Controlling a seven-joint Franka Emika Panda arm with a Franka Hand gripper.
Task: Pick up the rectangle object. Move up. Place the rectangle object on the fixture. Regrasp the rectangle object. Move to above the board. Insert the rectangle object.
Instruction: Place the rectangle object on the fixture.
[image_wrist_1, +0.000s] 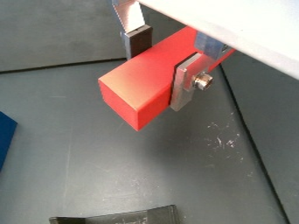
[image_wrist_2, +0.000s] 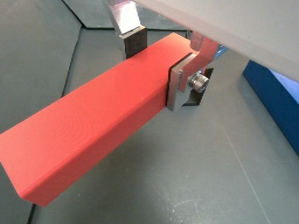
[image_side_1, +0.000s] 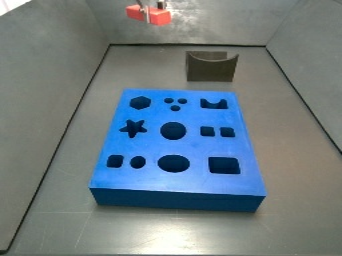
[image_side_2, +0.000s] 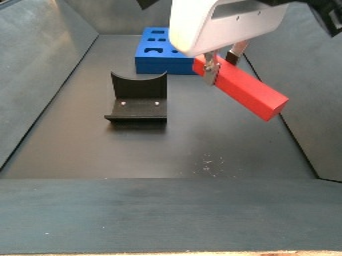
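My gripper (image_side_2: 221, 64) is shut on the red-orange rectangle object (image_side_2: 249, 91) and holds it in the air, well above the floor. In both wrist views the block (image_wrist_1: 142, 86) (image_wrist_2: 100, 127) lies crosswise between the fingers, one silver plate (image_wrist_1: 184, 83) in front and one dark pad (image_wrist_1: 136, 40) behind. Most of its length sticks out to one side of the gripper (image_wrist_2: 158, 63). The dark fixture (image_side_2: 136, 100) stands on the floor below and to the side, empty. The blue board (image_side_1: 177, 145) lies flat with its holes empty. In a side view the gripper (image_side_1: 151, 12) is up beyond the board's far end.
Grey bin walls (image_side_1: 80, 90) slope around the dark floor. The fixture (image_side_1: 210, 66) stands past the board's far end. A corner of the board (image_wrist_1: 5, 140) and the fixture's top (image_wrist_1: 117, 217) show in a wrist view.
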